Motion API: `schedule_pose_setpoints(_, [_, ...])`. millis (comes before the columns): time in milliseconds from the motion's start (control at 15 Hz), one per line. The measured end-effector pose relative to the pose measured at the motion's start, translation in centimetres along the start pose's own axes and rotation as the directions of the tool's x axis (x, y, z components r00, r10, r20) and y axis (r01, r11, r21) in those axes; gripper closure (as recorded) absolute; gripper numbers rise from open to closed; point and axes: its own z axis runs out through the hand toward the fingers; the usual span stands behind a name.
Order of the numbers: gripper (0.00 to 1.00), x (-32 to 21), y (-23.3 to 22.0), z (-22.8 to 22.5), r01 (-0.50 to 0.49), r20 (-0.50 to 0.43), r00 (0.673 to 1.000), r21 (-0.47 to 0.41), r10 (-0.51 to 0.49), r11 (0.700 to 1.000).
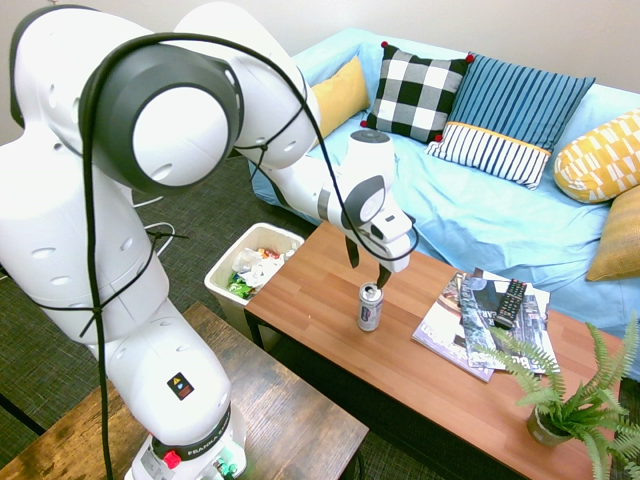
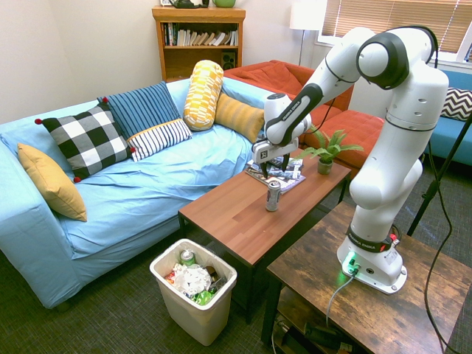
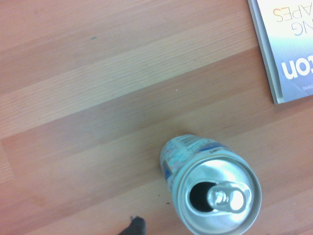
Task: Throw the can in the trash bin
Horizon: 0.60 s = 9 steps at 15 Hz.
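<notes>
The silver can (image 1: pixel 370 306) stands upright on the wooden coffee table (image 1: pixel 330 350), also seen as the can (image 2: pixel 273 195) in the second exterior view. My gripper (image 1: pixel 368 268) hovers well above the can, open, with nothing held. The wrist view looks straight down on the can (image 3: pixel 212 193), showing its opened lid. The cream-white trash bin (image 1: pixel 222 283) sits on the floor by the table's end; the trash bin (image 2: pixel 210 317) holds crumpled paper, green and red scraps and another can.
Magazines (image 1: pixel 470 320) with a black remote (image 1: pixel 511 302) lie on the table beyond the can. A potted fern (image 1: pixel 570 400) stands at the far end. A blue sofa (image 1: pixel 470 210) with cushions runs along the table. A dark wooden table (image 1: pixel 290 420) carries the arm.
</notes>
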Motion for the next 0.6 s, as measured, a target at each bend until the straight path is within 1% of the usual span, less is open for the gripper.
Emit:
schedule_pose_setpoints(267, [0.00, 1.1, -0.4, 3.9, -0.018, 0.022, 1.000, -0.023, 0.019, 1.000])
schedule_pose_setpoints(600, [0.00, 1.4, -1.2, 7.0, -0.028, 0.036, 0.999, -0.045, 0.029, 0.999])
